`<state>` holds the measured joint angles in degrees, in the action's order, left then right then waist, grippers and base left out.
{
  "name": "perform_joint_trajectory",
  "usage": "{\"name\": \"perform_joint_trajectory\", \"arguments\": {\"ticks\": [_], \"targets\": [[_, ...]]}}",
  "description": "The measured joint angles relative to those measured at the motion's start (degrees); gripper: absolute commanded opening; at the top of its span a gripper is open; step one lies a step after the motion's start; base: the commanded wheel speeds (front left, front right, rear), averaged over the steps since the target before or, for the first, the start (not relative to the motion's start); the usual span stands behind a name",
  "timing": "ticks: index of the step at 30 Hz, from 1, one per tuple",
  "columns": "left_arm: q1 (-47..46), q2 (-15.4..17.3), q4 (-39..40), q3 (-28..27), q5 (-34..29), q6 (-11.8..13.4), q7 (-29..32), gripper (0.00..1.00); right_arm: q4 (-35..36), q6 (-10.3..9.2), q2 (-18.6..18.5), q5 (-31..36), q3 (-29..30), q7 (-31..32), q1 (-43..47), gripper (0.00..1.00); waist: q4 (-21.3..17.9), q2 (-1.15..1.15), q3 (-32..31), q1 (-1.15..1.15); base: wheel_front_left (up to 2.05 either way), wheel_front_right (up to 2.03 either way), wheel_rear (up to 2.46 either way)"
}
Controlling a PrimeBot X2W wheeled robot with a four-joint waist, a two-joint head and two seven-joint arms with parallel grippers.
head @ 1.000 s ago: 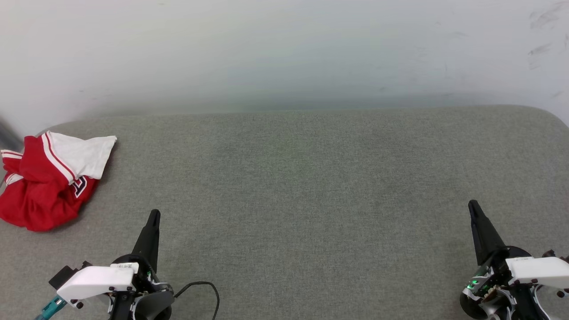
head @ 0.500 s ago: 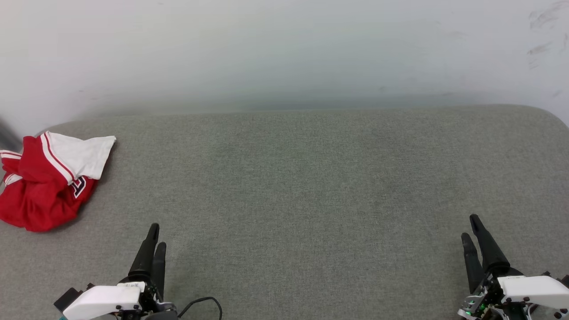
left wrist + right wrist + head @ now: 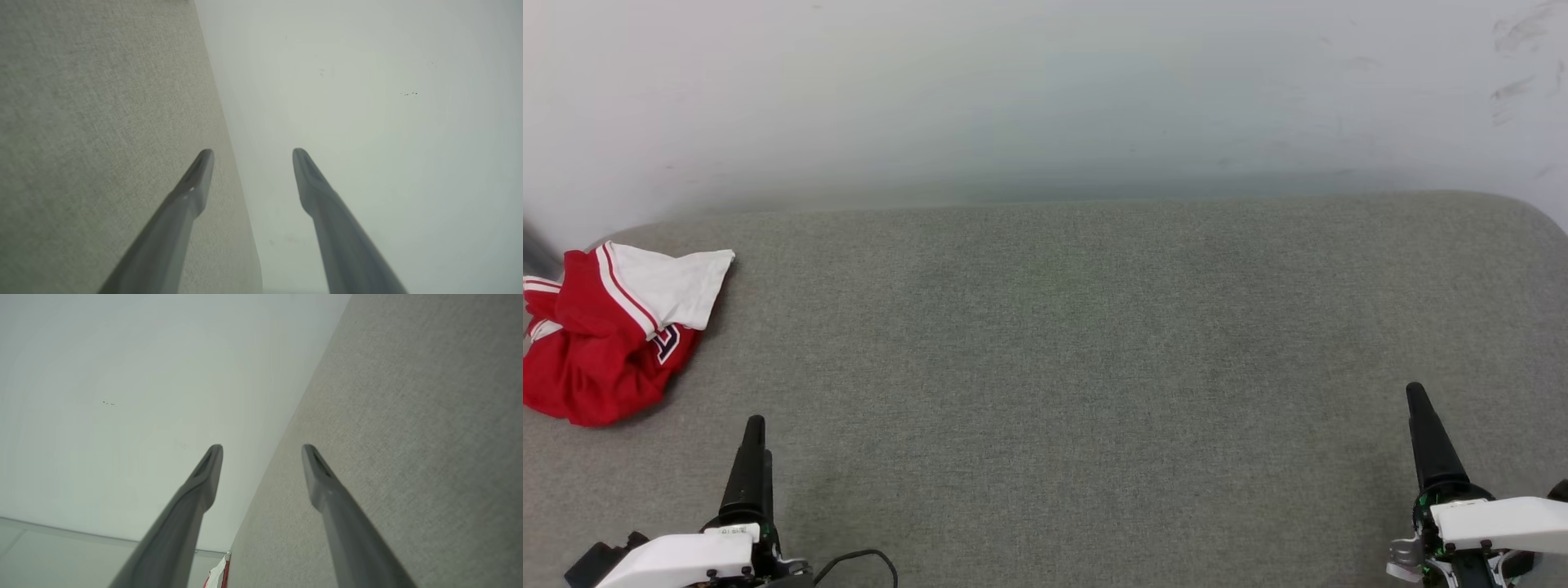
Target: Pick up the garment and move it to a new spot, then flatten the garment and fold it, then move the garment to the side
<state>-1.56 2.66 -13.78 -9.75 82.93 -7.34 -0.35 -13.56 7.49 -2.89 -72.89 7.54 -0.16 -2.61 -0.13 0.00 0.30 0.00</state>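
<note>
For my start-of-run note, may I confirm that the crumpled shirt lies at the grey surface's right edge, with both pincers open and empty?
Not quite: the shirt lies at the left edge of the grey surface, as the head view shows. The left pincer and right pincer are indeed open and empty.

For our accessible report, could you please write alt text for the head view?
A crumpled red and white garment lies at the left of a grey fabric surface; the left claw and right claw point up from the bottom corners, apart from it.
</note>
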Motion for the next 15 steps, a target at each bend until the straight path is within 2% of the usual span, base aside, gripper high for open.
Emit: {"name": "perform_joint_trajectory", "arguments": {"ticks": [9,15], "targets": [[0.1,0.0,2.7,-3.8,-8.4,0.0,-2.0,1.0,5.3,0.0,0.0,15.4,-1.2,-2.0,-0.1,1.0,0.0,0.0,0.1,0.0,0.0,0.0,0.0],[0.1,0.0,7.6,-6.2,-18.4,0.0,-3.2,1.0,9.4,0.0,0.0,27.2,-2.9,-3.2,-0.2,1.0,-0.1,0.0,0.4,0.0,0.0,0.0,0.0]]}}
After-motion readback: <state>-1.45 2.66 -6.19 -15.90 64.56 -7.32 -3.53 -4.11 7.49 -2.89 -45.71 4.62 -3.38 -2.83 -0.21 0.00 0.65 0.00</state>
